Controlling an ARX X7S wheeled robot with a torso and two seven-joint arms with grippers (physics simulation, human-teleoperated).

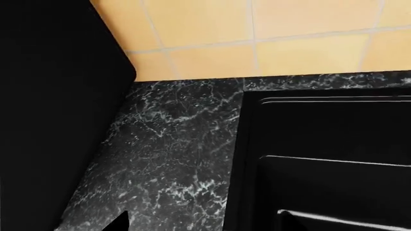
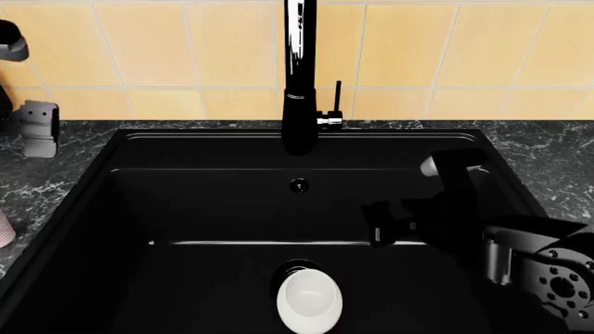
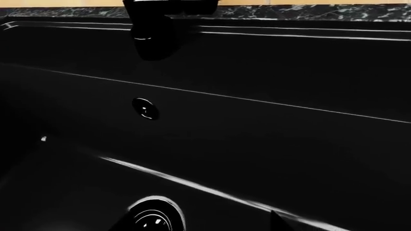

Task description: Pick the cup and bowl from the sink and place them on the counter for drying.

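Note:
The white bowl (image 2: 309, 299) lies in the black sink (image 2: 186, 209), just in front of the round drain (image 3: 154, 217). A pale pink cup (image 2: 4, 229) stands on the dark marble counter (image 2: 37, 184) at the far left edge, mostly cut off. My right gripper (image 2: 376, 224) hangs inside the sink, right of and above the bowl. In the right wrist view its tips stand apart and empty (image 3: 199, 226), with the drain between them. My left gripper (image 1: 205, 226) is open and empty over the counter (image 1: 173, 159) at the sink's left rim (image 1: 250, 144).
A tall black faucet (image 2: 299, 76) rises at the sink's back middle, with an overflow hole (image 2: 298, 186) below it. My grey and black left gripper shows at the back left. A large black shape (image 1: 51, 115) fills one side of the left wrist view. Orange tiles back the counter.

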